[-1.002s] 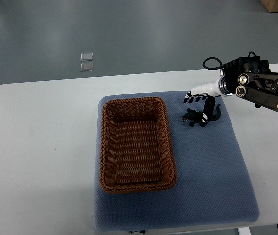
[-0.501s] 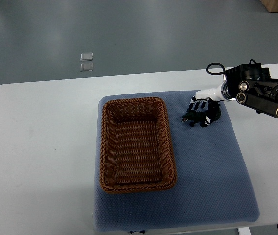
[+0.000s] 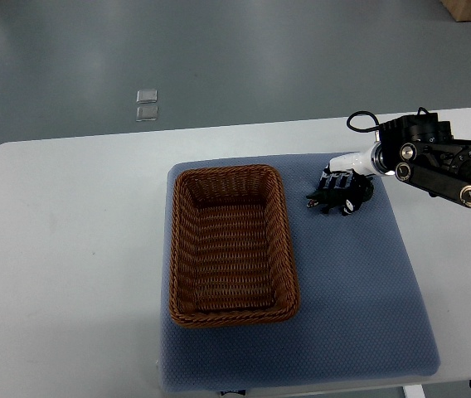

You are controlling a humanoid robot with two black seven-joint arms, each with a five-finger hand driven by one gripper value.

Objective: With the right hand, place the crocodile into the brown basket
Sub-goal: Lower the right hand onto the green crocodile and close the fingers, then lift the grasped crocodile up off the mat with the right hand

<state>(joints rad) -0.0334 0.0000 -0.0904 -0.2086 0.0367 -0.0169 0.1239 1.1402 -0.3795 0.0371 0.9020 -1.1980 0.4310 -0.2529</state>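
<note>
Brown wicker basket [image 3: 187, 249] sits empty on left part of blue mat [image 3: 352, 282]. Crocodile [image 3: 320, 200] lies on mat just right of basket, under right hand [image 3: 342, 184] — dark on dark, so I cannot tell if hand grips it or only rests. I would confirm hold on body before lifting, clear rim, release low.

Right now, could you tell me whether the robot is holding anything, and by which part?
The right hand is closed over the middle of the crocodile; one end pokes out left. It rests on the blue mat.
</note>
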